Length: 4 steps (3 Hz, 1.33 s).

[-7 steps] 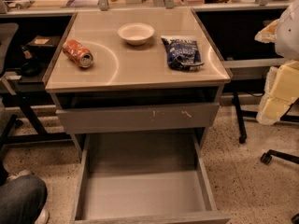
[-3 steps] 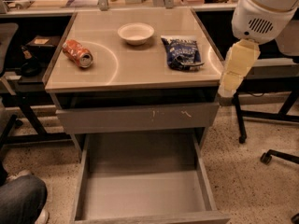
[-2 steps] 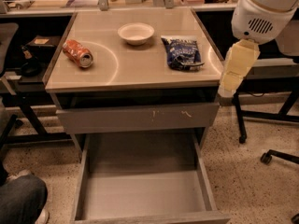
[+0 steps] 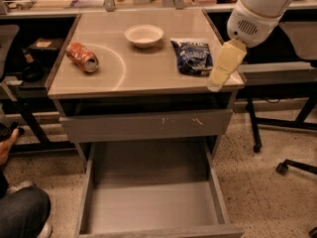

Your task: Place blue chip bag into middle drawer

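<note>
On the beige cabinet top [image 4: 143, 76] you see the blue chip bag [image 4: 192, 56] lying flat at the right side. The gripper [image 4: 217, 83] hangs just right of the bag; you cannot tell if it is open. A white bowl [image 4: 144, 35] stands left of the bag. Below, the middle drawer [image 4: 148, 205] is pulled out.
</note>
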Motion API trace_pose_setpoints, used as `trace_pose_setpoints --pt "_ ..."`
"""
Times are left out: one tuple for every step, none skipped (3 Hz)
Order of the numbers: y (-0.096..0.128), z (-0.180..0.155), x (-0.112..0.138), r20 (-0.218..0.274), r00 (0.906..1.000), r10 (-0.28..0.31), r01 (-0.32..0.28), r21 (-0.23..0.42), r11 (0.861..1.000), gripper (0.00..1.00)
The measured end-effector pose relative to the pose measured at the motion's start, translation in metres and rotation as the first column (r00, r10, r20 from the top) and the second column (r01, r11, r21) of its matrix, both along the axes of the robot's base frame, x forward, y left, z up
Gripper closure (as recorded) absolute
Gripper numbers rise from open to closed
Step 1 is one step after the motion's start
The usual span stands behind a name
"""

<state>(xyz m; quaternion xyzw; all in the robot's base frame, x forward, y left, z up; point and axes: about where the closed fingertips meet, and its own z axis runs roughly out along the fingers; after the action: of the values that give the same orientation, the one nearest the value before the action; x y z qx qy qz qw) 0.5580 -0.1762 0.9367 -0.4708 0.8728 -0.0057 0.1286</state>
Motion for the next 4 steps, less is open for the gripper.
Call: trace_pose_setpoints --pt "0.005 -0.017 0.045 -0.017 0.9967 -0.08 0.08 0.038 0.996 0.0" --pt "0.005 -0.017 0.045 -0.017 0.9967 -0.08 0.08 0.038 0.996 0.0" --pt "0.007 -0.02 0.069 -0.014 0.9924 -0.122 0.123 0.056 0.991 0.0" --pt "0.012 -0.024 0.104 -0.019 0.9869 -0.161 0.161 0.081 0.984 0.0"
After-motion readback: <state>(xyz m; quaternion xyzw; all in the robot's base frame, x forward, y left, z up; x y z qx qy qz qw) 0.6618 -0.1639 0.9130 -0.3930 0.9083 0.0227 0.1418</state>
